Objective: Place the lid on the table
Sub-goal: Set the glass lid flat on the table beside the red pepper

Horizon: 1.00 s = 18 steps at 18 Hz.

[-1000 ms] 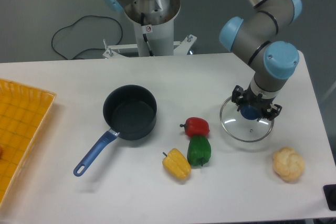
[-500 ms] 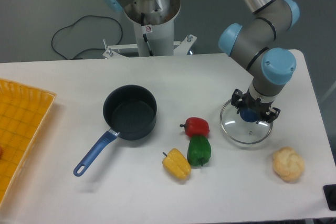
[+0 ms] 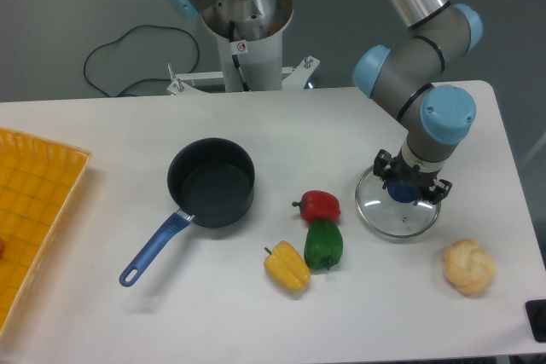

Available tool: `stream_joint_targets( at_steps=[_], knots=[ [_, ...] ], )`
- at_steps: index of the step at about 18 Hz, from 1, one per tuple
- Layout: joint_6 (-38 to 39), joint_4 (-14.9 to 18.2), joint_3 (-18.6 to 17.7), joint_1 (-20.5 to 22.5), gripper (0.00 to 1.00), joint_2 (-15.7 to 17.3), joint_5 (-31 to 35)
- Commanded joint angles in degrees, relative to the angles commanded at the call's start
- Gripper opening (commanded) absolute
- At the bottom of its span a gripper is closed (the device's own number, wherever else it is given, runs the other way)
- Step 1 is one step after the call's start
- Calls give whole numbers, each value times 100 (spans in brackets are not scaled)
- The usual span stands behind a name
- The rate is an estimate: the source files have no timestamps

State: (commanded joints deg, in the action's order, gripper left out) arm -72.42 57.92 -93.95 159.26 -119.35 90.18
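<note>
The round clear glass lid (image 3: 395,217) with a metal rim lies on the white table (image 3: 256,313) at the right, close to the red pepper. Its blue knob (image 3: 402,191) sits between my gripper's fingers. My gripper (image 3: 407,186) points straight down over the lid's centre and is partly open around the knob. The dark blue saucepan (image 3: 211,182) with a blue handle stands open and empty at the table's middle left, apart from the lid.
A red pepper (image 3: 320,205), green pepper (image 3: 323,244) and yellow pepper (image 3: 287,266) lie left of the lid. A pale bun-like object (image 3: 468,267) lies at the front right. A yellow gridded tray (image 3: 30,210) is at the left edge. A second arm's base (image 3: 243,19) stands behind.
My gripper and the lid have shifted slightly down, with the lid low on the table. The other objects have not moved.
</note>
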Motion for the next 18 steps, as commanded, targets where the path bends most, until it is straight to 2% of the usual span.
stream_joint_targets(
  at_steps=[5,10,18],
  knots=[
    [0,0,9,-9,49,0,0],
    [0,0,9,-9,60,0,9],
    [0,-88,0,-26,61,-62,35]
  ],
)
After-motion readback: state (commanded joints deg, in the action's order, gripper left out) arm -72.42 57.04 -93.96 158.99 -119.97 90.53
